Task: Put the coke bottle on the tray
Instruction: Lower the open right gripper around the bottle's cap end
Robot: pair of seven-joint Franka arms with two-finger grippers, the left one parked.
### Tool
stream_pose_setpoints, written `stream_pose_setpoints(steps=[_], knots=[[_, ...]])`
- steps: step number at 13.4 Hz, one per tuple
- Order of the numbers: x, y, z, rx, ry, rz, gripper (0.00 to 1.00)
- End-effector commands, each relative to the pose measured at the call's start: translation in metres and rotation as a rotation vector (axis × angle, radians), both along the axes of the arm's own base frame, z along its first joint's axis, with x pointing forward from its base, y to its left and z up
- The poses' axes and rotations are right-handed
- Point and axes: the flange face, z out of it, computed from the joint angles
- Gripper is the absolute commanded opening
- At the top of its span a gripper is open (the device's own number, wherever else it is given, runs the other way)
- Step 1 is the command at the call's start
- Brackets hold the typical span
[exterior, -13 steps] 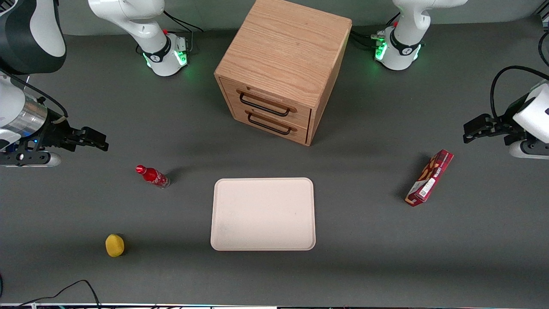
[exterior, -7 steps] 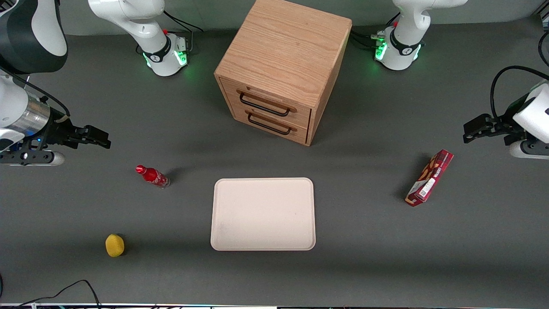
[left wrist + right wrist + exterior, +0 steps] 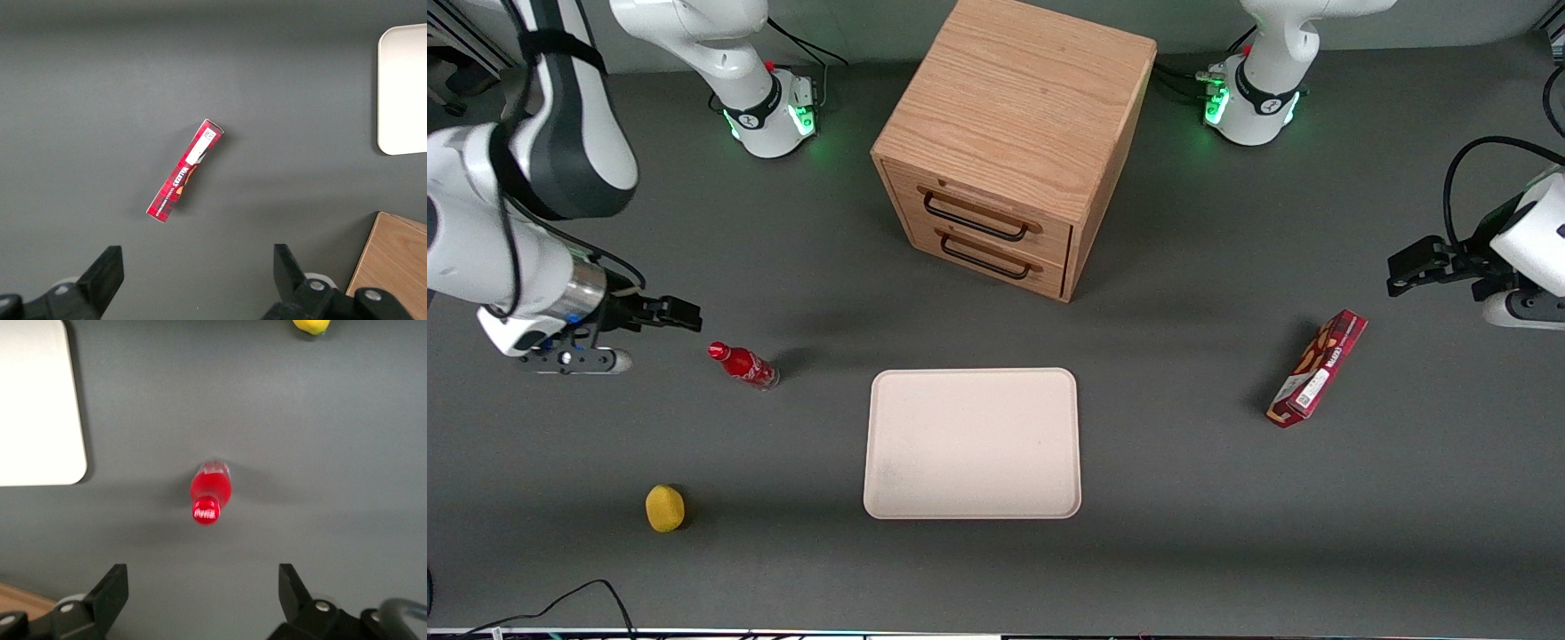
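Observation:
The coke bottle (image 3: 743, 364), small and red with a red cap, stands upright on the grey table, beside the cream tray (image 3: 972, 443) toward the working arm's end. It also shows in the right wrist view (image 3: 211, 492), seen from above, with a corner of the tray (image 3: 37, 407). My right gripper (image 3: 685, 315) hovers open and empty high above the table, a little farther from the front camera than the bottle. In the wrist view its fingertips (image 3: 115, 581) stand wide apart with nothing between them.
A wooden two-drawer cabinet (image 3: 1009, 142) stands farther from the front camera than the tray. A yellow lemon-like object (image 3: 664, 508) lies nearer the camera than the bottle. A red snack box (image 3: 1318, 368) lies toward the parked arm's end.
My right gripper has moved down toward the table and still hovers high above it. The bottle, tray and other things have not moved.

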Motion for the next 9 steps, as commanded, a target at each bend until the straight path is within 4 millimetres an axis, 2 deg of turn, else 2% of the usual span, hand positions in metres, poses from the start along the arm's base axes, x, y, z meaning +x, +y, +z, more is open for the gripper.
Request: stream_pose_setpoints(steps=[1,3,6,7,8,9], knots=[[-0.009,0.003,-0.041,-0.011,-0.054,0.000,1.00],[-0.010,0.002,-0.069,-0.039,-0.058,0.022,0.99],[-0.024,0.002,-0.092,-0.037,-0.089,0.025,0.94],[-0.024,0.002,-0.093,-0.037,-0.089,0.024,0.84],[-0.024,0.003,-0.093,-0.037,-0.089,0.027,0.69],[-0.024,0.008,-0.093,-0.035,-0.088,0.036,0.45]])
